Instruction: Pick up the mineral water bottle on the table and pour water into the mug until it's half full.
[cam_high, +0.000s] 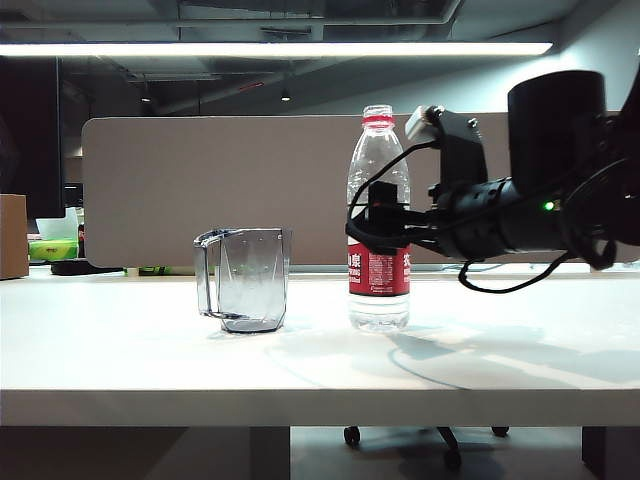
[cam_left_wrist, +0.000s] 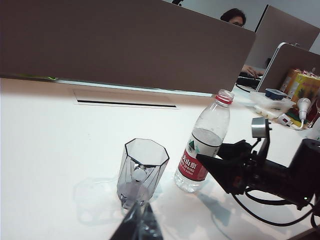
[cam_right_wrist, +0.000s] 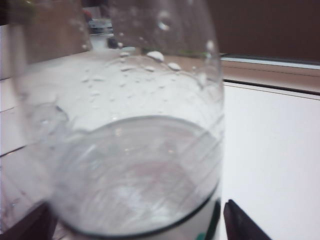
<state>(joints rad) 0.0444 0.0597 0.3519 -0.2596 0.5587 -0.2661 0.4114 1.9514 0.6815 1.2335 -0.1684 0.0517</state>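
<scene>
White table (cam_high: 120, 370) at lower frame carries the mineral water bottle (cam_high: 379, 225) right of centre beside the mug (cam_high: 247, 278), straddled by the spread, unclenched fingers of the right gripper (cam_high: 378, 228), so an off-centre closing could topple it, while the left gripper (cam_left_wrist: 136, 226) is closed and empty.

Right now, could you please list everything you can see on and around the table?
mineral water bottle: one, clear with red neck ring and red-and-white label, upright on the table, right of the mug.
mug: one, grey-tinted transparent, upright, apart from the bottle.
table: one, white.
partition: one, beige, behind the table.
cardboard box: one, brown, far left.
right claw: one, black, open, fingers either side of the bottle at label height.
left claw: one, dark tips only, just short of the mug; closed.
</scene>
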